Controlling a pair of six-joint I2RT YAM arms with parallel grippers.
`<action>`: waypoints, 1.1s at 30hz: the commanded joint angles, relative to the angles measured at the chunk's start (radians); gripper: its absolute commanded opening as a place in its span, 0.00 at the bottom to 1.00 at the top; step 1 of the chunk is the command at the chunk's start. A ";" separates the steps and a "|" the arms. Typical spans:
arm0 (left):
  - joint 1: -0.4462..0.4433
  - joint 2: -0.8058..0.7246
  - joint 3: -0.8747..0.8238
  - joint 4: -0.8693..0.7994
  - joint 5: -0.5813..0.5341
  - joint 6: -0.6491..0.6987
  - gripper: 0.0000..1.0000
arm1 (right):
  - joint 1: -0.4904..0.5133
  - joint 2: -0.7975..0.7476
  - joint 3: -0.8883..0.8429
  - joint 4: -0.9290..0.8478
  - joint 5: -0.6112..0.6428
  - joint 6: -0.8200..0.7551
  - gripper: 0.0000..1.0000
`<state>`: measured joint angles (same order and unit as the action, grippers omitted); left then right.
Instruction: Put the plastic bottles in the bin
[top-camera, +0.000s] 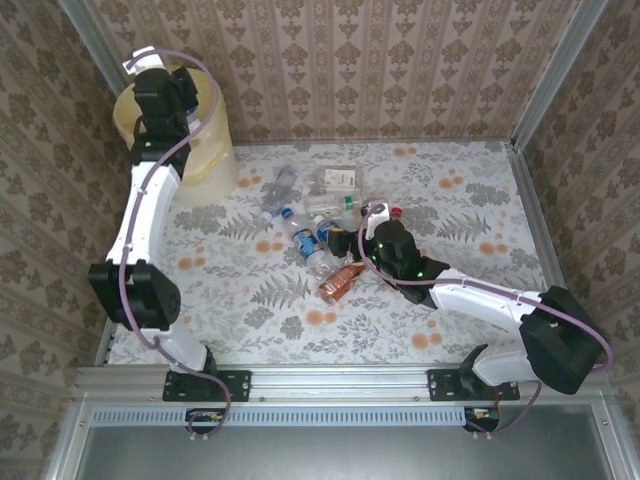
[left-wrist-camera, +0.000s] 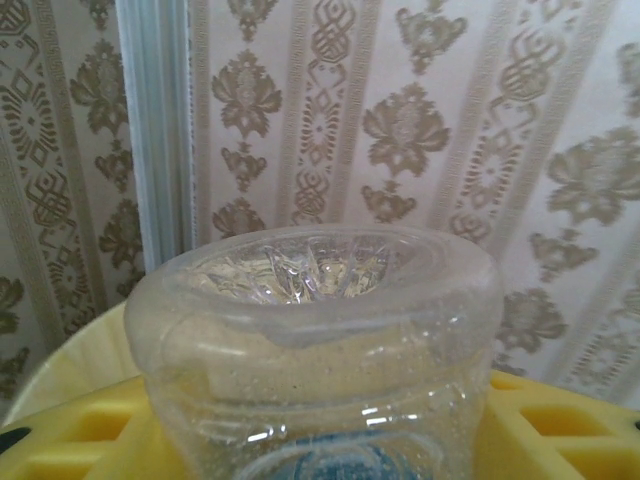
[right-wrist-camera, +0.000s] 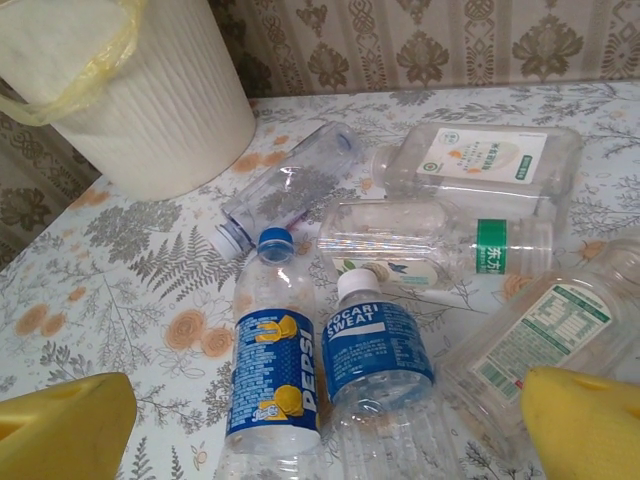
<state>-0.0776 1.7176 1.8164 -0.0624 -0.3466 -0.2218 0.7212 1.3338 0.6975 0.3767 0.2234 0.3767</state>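
Bottles (top-camera: 320, 215) lie heaped on the surface (top-camera: 250, 320). Your left gripper (top-camera: 163, 100) grips a clear bottle (left-wrist-camera: 320, 340) above the bin (top-camera: 210, 160); releasing it looks next. Your right gripper (right-wrist-camera: 320, 430), wide and empty, hovers over the Pocari Sweat bottle (right-wrist-camera: 272, 350): lower, then close.

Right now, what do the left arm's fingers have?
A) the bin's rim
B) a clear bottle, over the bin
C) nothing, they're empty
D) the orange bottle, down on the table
B: the left wrist view shows the left fingers on either side of a clear bottle, and the top view puts that wrist above the bin.
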 joint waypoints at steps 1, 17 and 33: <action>0.037 0.059 0.084 0.003 0.018 0.083 0.61 | 0.005 -0.028 -0.024 -0.010 0.044 0.016 1.00; 0.057 0.035 0.058 -0.304 0.109 0.072 0.60 | 0.004 -0.002 -0.005 -0.009 0.031 0.001 1.00; 0.045 0.081 0.007 -0.194 0.145 0.217 0.61 | 0.004 0.003 -0.007 -0.014 0.023 0.001 1.00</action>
<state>-0.0265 1.7664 1.7985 -0.3050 -0.2337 -0.0940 0.7212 1.3411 0.6777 0.3733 0.2401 0.3767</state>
